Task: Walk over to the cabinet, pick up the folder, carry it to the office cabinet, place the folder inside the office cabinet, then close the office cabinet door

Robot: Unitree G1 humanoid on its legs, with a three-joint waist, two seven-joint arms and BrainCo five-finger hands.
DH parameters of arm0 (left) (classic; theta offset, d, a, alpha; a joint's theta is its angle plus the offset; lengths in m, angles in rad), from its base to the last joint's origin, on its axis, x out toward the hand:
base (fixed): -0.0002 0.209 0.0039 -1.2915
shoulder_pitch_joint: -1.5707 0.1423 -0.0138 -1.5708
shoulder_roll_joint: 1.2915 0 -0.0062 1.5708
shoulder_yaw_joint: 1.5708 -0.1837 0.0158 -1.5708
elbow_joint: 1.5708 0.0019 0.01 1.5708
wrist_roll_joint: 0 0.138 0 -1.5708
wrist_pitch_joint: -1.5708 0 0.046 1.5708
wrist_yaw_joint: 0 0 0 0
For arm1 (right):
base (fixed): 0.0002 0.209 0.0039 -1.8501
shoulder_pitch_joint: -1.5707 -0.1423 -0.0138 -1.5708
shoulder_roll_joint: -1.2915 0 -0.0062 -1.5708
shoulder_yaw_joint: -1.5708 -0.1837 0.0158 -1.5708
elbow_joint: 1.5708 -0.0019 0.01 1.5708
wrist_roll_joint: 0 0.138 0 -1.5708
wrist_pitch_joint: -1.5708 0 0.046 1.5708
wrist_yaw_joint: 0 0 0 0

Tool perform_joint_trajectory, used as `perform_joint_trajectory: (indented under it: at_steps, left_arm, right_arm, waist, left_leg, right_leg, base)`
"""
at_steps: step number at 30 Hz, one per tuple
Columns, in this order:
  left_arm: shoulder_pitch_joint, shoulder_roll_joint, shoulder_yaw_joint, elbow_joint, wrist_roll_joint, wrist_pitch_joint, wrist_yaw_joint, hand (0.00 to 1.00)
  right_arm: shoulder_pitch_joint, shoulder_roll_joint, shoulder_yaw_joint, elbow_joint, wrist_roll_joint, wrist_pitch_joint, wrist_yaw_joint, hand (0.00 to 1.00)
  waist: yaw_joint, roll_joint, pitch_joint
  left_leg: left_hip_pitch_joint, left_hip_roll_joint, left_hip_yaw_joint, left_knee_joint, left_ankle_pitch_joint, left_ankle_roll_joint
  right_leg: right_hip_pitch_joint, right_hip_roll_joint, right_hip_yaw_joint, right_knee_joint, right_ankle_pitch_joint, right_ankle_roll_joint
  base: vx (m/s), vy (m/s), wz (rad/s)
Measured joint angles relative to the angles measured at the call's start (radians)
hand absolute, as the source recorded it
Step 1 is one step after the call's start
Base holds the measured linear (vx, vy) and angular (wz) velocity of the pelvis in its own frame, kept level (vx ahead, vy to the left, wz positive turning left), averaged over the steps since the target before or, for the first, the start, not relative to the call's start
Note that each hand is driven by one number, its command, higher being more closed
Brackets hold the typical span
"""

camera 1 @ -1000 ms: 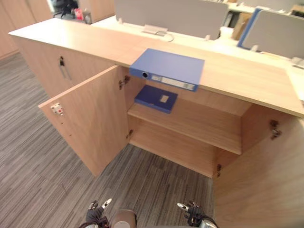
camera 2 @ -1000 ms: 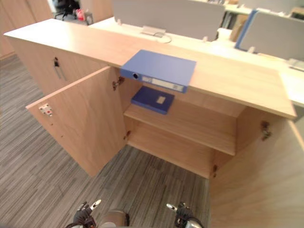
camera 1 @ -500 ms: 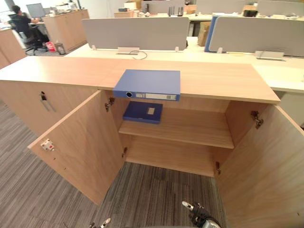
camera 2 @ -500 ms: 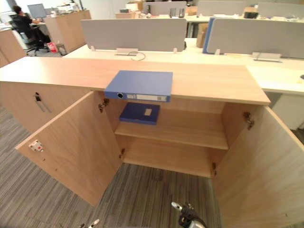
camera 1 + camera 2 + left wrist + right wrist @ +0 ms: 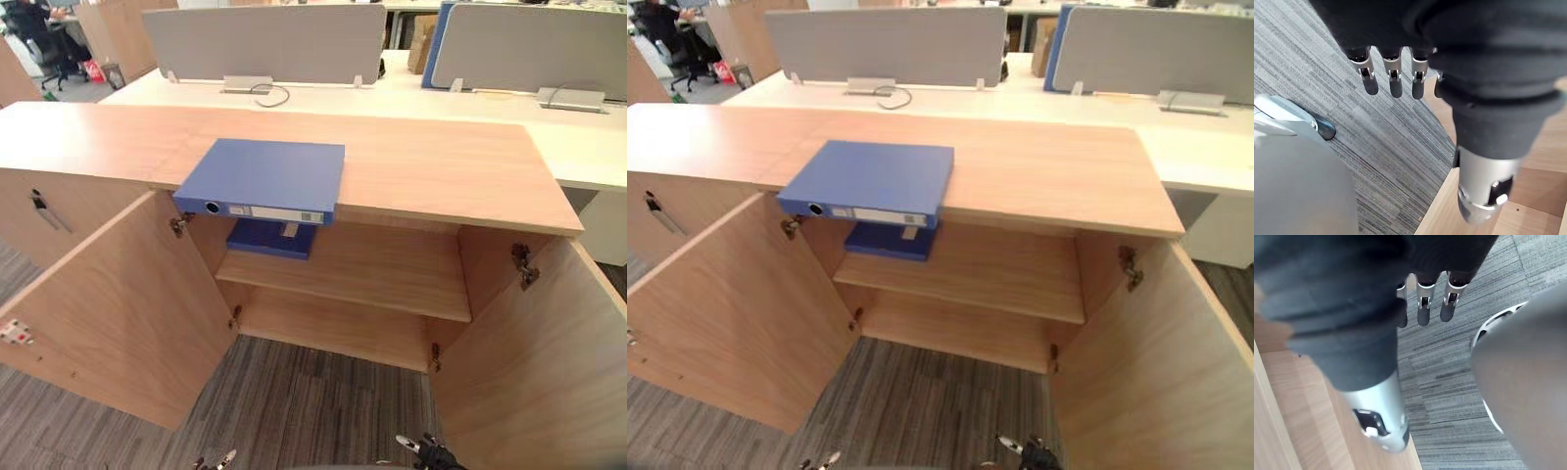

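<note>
A blue folder [image 5: 263,179] lies flat on the wooden cabinet top [image 5: 431,166], its spine jutting a little over the front edge. Below it the office cabinet stands with both doors wide open, the left door [image 5: 108,313] and the right door [image 5: 534,362]. A second, darker blue folder [image 5: 271,238] rests on the inner shelf [image 5: 372,279]. My left hand [image 5: 1391,78] hangs low over the carpet, fingers straight, holding nothing. My right hand [image 5: 1422,303] hangs the same way, open, beside the right door. Both hands [image 5: 423,452] sit far below the folder.
Grey desk dividers [image 5: 265,44] and white desks [image 5: 470,93] stand behind the cabinet. A closed cabinet door with a handle [image 5: 44,211] is at the left. A person [image 5: 34,20] sits at the far back left. Striped grey carpet [image 5: 313,411] lies before the open cabinet.
The camera has levelled out and come closer to the cabinet; the folder and doors have kept their places. My hands have sunk toward the bottom edge of the eye views.
</note>
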Motion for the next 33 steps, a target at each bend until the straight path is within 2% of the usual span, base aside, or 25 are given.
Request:
perform_joint_trajectory:
  at_steps: [1, 2, 3, 4, 6, 7, 8, 9, 10, 11, 12, 13, 14, 15, 18, 20, 24, 26, 28, 30, 32, 33]
  left_arm:
    - [-0.001, 0.003, 0.0, -0.011, 0.0, 0.0, 0.0, 0.0]
    - [-0.001, 0.003, 0.0, -0.02, 0.0, 0.001, 0.0, 0.0]
    - [-0.006, 0.002, 0.0, -0.042, 0.0, 0.001, -0.001, 0.0]
    - [-0.005, 0.002, 0.0, -0.044, 0.0, 0.001, -0.001, 0.0]
    - [-0.007, 0.003, -0.001, -0.05, -0.002, 0.001, -0.002, 0.0]
    - [-0.007, 0.007, -0.004, -0.057, -0.004, 0.001, -0.006, 0.0]
    - [-0.01, 0.017, -0.016, -0.056, -0.004, 0.002, -0.01, 0.0]
    - [-0.011, 0.024, -0.029, -0.056, -0.004, 0.002, -0.012, 0.0]
    - [-0.017, 0.038, -0.06, -0.052, -0.01, 0.003, -0.02, 0.0]
    - [-0.013, 0.044, -0.093, -0.041, -0.014, 0.002, -0.022, 0.0]
    - [-0.018, 0.057, -0.091, -0.031, -0.024, 0.001, -0.028, 0.0]
    - [-0.032, 0.089, -0.096, -0.018, -0.045, 0.003, -0.032, 0.0]
    - [-0.038, 0.101, -0.095, -0.012, -0.064, 0.003, -0.035, 0.0]
    - [-0.043, 0.104, -0.094, 0.007, -0.103, 0.004, -0.041, 0.0]
    - [-0.037, 0.105, -0.089, 0.046, -0.175, 0.014, -0.052, 0.0]
    - [-0.033, 0.108, -0.098, 0.07, -0.261, 0.026, -0.07, 0.0]
    - [-0.028, 0.096, -0.131, 0.032, -0.484, 0.034, -0.089, 0.0]
    - [-0.002, 0.067, -0.166, -0.114, -0.59, 0.034, -0.091, 0.0]
    - [0.014, 0.039, -0.197, -0.314, -0.708, 0.024, -0.091, 0.0]
    - [0.027, 0.02, -0.193, -0.474, -0.803, -0.003, -0.093, 0.0]
    - [0.022, 0.011, -0.164, -0.627, -0.892, -0.035, -0.093, 0.0]
    - [0.025, 0.009, -0.149, -0.712, -0.923, -0.066, -0.074, 0.0]
  right_arm:
    - [0.001, 0.004, 0.0, 0.0, 0.0, 0.0, -0.001, 0.0]
    - [0.001, 0.007, 0.0, 0.0, 0.0, 0.0, -0.001, 0.0]
    - [0.001, 0.007, 0.001, -0.001, 0.0, 0.0, -0.002, 0.0]
    - [-0.001, 0.007, 0.001, -0.001, 0.0, 0.001, -0.003, 0.0]
    - [-0.001, 0.008, 0.001, 0.001, 0.0, 0.002, -0.003, 0.0]
    - [-0.006, 0.013, 0.0, 0.001, 0.0, 0.002, -0.004, 0.0]
    - [-0.014, 0.018, 0.001, 0.002, 0.0, 0.002, -0.003, 0.0]
    - [-0.018, 0.02, 0.001, 0.002, 0.0, 0.002, -0.003, 0.0]
    - [-0.024, 0.021, 0.001, 0.002, 0.0, 0.002, -0.003, 0.0]
    - [-0.024, 0.015, 0.006, -0.001, 0.0, 0.001, -0.003, 0.0]
    - [-0.025, 0.019, 0.011, 0.002, 0.0, 0.002, -0.005, 0.0]
    - [-0.02, 0.043, 0.041, 0.006, -0.001, 0.002, -0.003, 0.0]
    - [-0.021, 0.054, 0.043, 0.017, -0.001, 0.001, -0.001, 0.0]
    - [-0.024, 0.055, 0.04, 0.03, -0.002, 0.003, -0.001, 0.0]
    - [-0.026, 0.058, 0.046, 0.038, -0.003, 0.002, 0.0, 0.0]
    - [-0.025, 0.058, 0.05, 0.039, -0.002, 0.001, 0.006, 0.0]
    - [-0.019, 0.055, 0.057, 0.056, -0.003, 0.002, 0.009, 0.0]
    - [-0.018, 0.039, 0.105, 0.057, -0.006, 0.003, 0.016, 0.0]
    - [-0.015, 0.028, 0.131, 0.057, -0.024, 0.007, 0.017, 0.0]
    - [-0.015, 0.022, 0.147, 0.055, -0.042, 0.01, 0.017, 0.0]
    - [-0.016, 0.02, 0.166, 0.052, -0.045, 0.011, 0.017, 0.0]
    - [-0.015, 0.019, 0.166, 0.046, -0.046, 0.014, 0.017, 0.0]
  waist:
    - [0.002, -0.006, 0.001]
    - [0.003, -0.01, 0.003]
    - [0.011, -0.013, 0.005]
    - [0.018, -0.013, 0.007]
    - [0.029, -0.014, 0.014]
    - [0.034, -0.02, 0.022]
    - [0.039, -0.027, 0.03]
    - [0.04, -0.031, 0.032]
    - [0.044, -0.033, 0.034]
    - [0.044, -0.019, 0.028]
    - [0.052, -0.029, 0.029]
    - [0.044, -0.077, 0.028]
    - [0.04, -0.097, 0.026]
    - [0.037, -0.106, 0.022]
    - [0.046, -0.105, 0.015]
    - [0.04, -0.104, 0.003]
    - [0.035, -0.103, -0.018]
    - [0.035, -0.097, -0.02]
    - [0.034, -0.09, -0.02]
    - [0.034, -0.08, -0.023]
    - [0.035, -0.079, -0.024]
    - [0.037, -0.079, -0.024]
  left_leg:
    - [-0.034, 0.004, 0.002, 0.101, -0.019, -0.03]
    - [-0.057, 0.003, 0.002, 0.166, -0.027, -0.043]
    - [-0.162, 0.0, 0.012, 0.423, -0.03, -0.072]
    - [-0.2, 0.003, 0.02, 0.519, -0.031, -0.085]
    - [-0.263, 0.007, 0.054, 0.677, -0.073, -0.069]
    - [-0.297, 0.008, 0.104, 0.708, -0.101, -0.038]
    - [-0.323, -0.002, 0.145, 0.662, -0.12, -0.008]
    - [-0.334, -0.013, 0.15, 0.618, -0.124, 0.0]
    - [-0.344, -0.036, 0.132, 0.468, -0.109, 0.008]
    - [-0.343, -0.049, 0.079, 0.28, 0.048, 0.014]
    - [-0.34, -0.064, 0.088, 0.288, 0.051, 0.022]
    - [-0.326, -0.104, 0.089, 0.241, 0.067, 0.031]
    - [-0.322, -0.125, 0.089, 0.216, 0.081, 0.043]
    - [-0.316, -0.141, 0.094, 0.201, 0.087, 0.052]
    - [-0.252, -0.16, 0.12, 0.111, 0.117, 0.078]
    - [-0.181, -0.172, 0.124, -0.032, 0.187, 0.084]
    - [-0.145, -0.19, 0.11, -0.185, 0.279, 0.088]
    - [-0.131, -0.189, 0.108, -0.255, 0.324, 0.086]
    - [-0.132, -0.188, 0.102, -0.273, 0.34, 0.084]
    - [-0.13, -0.189, 0.1, -0.278, 0.338, 0.078]
    - [-0.132, -0.196, 0.094, -0.279, 0.336, 0.081]
    - [-0.132, -0.206, 0.086, -0.279, 0.337, 0.08]
  right_leg:
    - [0.037, 0.013, -0.005, -0.036, 0.003, -0.004]
    - [0.052, 0.015, -0.005, -0.05, 0.003, -0.005]
    - [0.099, 0.022, 0.002, -0.082, 0.003, -0.014]
    - [0.117, 0.025, 0.007, -0.092, -0.001, -0.02]
    - [0.164, 0.028, 0.022, -0.107, -0.006, -0.029]
    - [0.195, 0.022, 0.042, -0.113, -0.007, -0.03]
    - [0.216, 0.005, 0.065, -0.112, -0.007, -0.03]
    - [0.219, -0.004, 0.07, -0.107, -0.007, -0.029]
    - [0.22, -0.021, 0.088, -0.094, -0.01, -0.023]
    - [0.212, -0.016, 0.099, -0.089, -0.025, 0.009]
    - [0.217, -0.029, 0.117, -0.092, -0.042, 0.034]
    - [0.214, -0.066, 0.117, -0.105, -0.044, 0.039]
    - [0.206, -0.087, 0.116, -0.103, -0.044, 0.039]
    - [0.204, -0.103, 0.116, -0.101, -0.035, 0.045]
    - [0.21, -0.13, 0.118, -0.101, -0.006, 0.054]
    - [0.209, -0.141, 0.117, -0.104, 0.025, 0.053]
    - [0.197, -0.153, 0.113, -0.132, 0.035, 0.062]
    - [0.182, -0.156, 0.113, -0.139, 0.034, 0.062]
    - [0.174, -0.155, 0.112, -0.141, 0.034, 0.063]
    - [0.173, -0.151, 0.113, -0.14, 0.032, 0.066]
    - [0.17, -0.158, 0.113, -0.143, 0.016, 0.087]
    - [0.17, -0.166, 0.113, -0.149, -0.003, 0.101]
  base:
    - [0.24, -0.131, 0.18]
    - [0.38, -0.113, 0.05]
    - [0.3, -0.04, -0.1]
    - [0.3, -0.013, -0.2]
    - [0.16, 0.035, -0.28]
    - [0.22, 0.101, -0.46]
    - [0.24, 0.161, -0.49]
    - [0.22, 0.203, -0.52]
    - [0.18, 0.232, -0.51]
    - [0.15, 0.204, -0.55]
    - [0.18, 0.179, -0.26]
    - [0.18, 0.149, 0.03]
    - [0.17, 0.141, 0.23]
    - [0.1, 0.12, 0.15]
    - [0.1, 0.148, -0.15]
    - [0.05, 0.043, -0.06]
    - [0.01, -0.014, 0.13]
    - [-0.05, -0.011, 0.0]
    - [-0.11, -0.004, -0.01]
    - [-0.12, -0.01, -0.09]
    - [-0.1, -0.012, -0.16]
    - [-0.14, -0.021, -0.17]
